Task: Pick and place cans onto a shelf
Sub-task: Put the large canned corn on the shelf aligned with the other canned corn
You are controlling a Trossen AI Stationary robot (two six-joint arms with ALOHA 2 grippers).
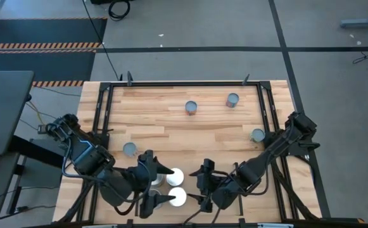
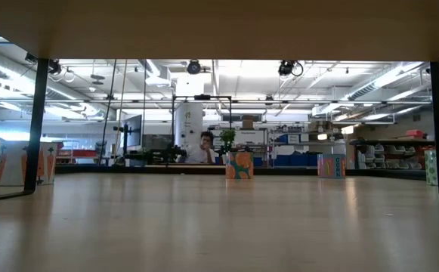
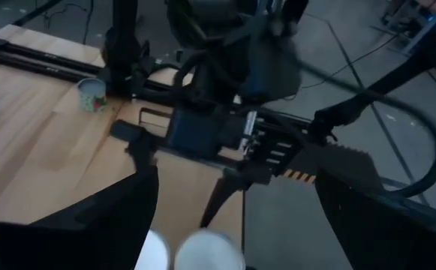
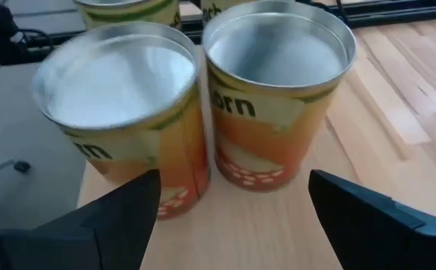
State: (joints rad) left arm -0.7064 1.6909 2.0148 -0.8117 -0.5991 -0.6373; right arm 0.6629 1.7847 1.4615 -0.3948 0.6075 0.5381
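Left gripper (image 1: 166, 185) fingers spread well above and just left of the white-topped cans (image 1: 176, 177) at the table's (image 1: 171, 120) near edge; right gripper (image 1: 204, 185) spread wide, facing them.

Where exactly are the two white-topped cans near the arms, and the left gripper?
upper white-topped can (image 1: 175, 175), high view, its top.
lower white-topped can (image 1: 178, 197), high view, its top.
left gripper (image 1: 166, 185), high view, between its fingertips.
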